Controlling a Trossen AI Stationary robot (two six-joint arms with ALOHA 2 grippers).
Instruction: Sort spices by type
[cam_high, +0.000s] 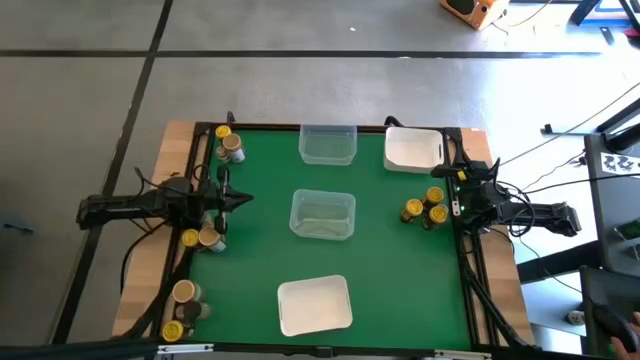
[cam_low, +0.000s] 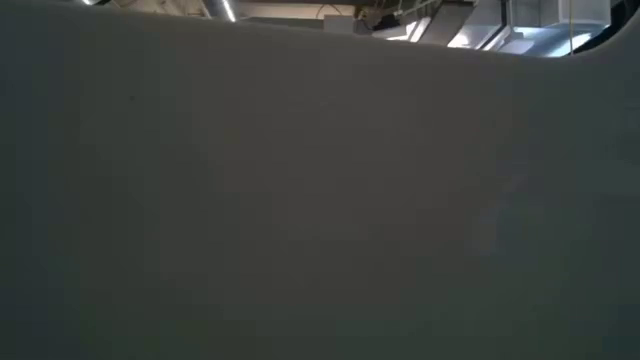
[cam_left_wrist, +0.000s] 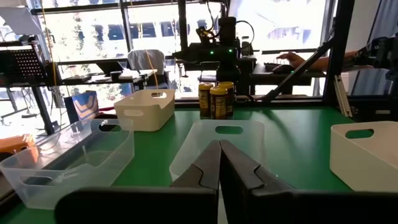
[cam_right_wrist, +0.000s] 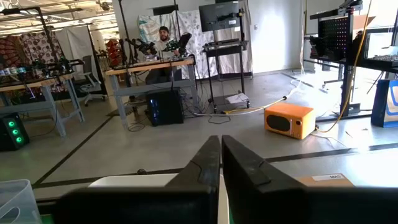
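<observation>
Filling the low view, a pale blank surface (cam_low: 320, 200) hides the table.

Four rectangular plastic trays sit on the green table: two clear trays (cam_high: 327, 143) and two white trays (cam_high: 314, 305). About eleven small cylindrical spice jars (cam_high: 425, 209) stand in four clusters.

A robotics lab or workshop: a bare concrete floor (cam_right_wrist: 186, 146) with dark tape lines, workbenches (cam_right_wrist: 149, 71) loaded with equipment, a monitor on a stand (cam_right_wrist: 219, 17), loose cables, a person seated at a bench (cam_right_wrist: 163, 36), and large windows (cam_left_wrist: 81, 31)
</observation>
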